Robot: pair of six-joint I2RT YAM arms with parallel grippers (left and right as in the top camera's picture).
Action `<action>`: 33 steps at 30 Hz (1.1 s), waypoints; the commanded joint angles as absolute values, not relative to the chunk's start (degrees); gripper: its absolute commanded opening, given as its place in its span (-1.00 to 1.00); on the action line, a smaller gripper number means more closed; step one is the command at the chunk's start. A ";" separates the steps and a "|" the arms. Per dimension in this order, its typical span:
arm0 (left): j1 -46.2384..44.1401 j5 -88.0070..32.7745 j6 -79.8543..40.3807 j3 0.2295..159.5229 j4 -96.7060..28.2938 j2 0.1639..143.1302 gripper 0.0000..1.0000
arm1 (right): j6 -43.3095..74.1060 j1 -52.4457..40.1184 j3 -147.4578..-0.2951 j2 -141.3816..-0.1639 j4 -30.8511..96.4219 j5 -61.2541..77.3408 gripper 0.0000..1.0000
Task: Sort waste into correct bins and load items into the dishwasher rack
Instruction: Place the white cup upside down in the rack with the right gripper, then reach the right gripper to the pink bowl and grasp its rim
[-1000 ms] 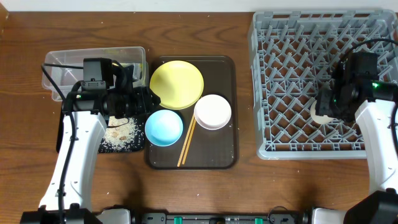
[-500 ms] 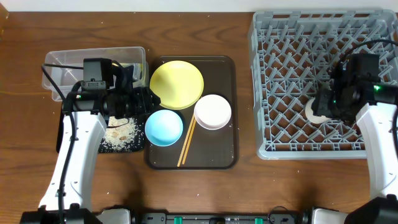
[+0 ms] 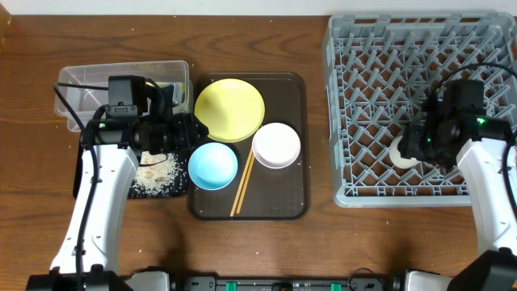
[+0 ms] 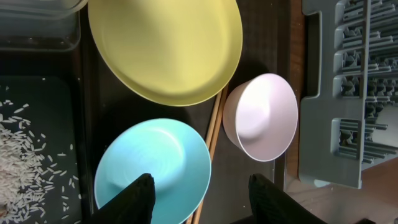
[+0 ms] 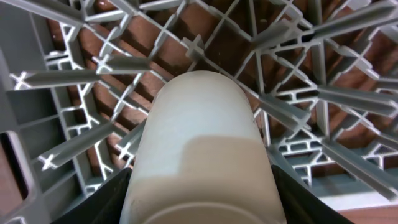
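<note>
Your right gripper (image 5: 200, 208) clasps the smooth pale cup (image 5: 198, 124) by its sides, the cup's near end cut off by the frame. It sits among the grey lattice pegs of the dishwasher rack (image 5: 348, 99), near the front wall. Your left gripper (image 4: 202, 198) hangs half open over the glossy light blue bowl (image 4: 155, 162), left of the rack.

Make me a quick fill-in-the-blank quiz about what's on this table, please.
1. The right gripper grips a pale cup over the grid of the grey dishwasher ____.
2. The left gripper, open, hovers over the light ____ bowl.
3. The rice grains lie in a shallow ____ tray.
4. The round plate is ____.
Missing words: rack; blue; black; yellow.
</note>
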State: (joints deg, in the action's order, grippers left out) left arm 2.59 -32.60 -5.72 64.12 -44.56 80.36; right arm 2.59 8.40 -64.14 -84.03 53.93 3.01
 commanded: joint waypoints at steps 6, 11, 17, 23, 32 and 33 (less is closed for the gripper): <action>2.83 -32.25 -4.73 64.62 -44.80 80.16 0.18 | 3.16 8.56 -63.09 -83.59 52.03 3.53 0.73; 2.83 -31.94 -4.73 64.62 -44.80 80.16 0.21 | 3.16 8.56 -63.09 -83.59 52.03 3.53 0.98; 2.83 -28.12 -4.71 64.62 -46.28 80.16 0.24 | 3.14 8.56 -63.24 -83.46 49.87 14.41 0.98; 2.83 -24.12 -4.75 64.62 -48.95 80.16 0.34 | 2.04 7.14 -65.36 -80.97 44.23 28.16 0.96; 2.83 -15.77 -5.19 64.62 -52.80 80.16 0.35 | 4.05 -6.42 -66.81 -77.38 31.83 22.33 0.84; 2.83 -15.77 -5.19 64.62 -52.86 80.16 0.35 | 4.03 -8.10 -66.81 -77.78 31.14 22.13 0.83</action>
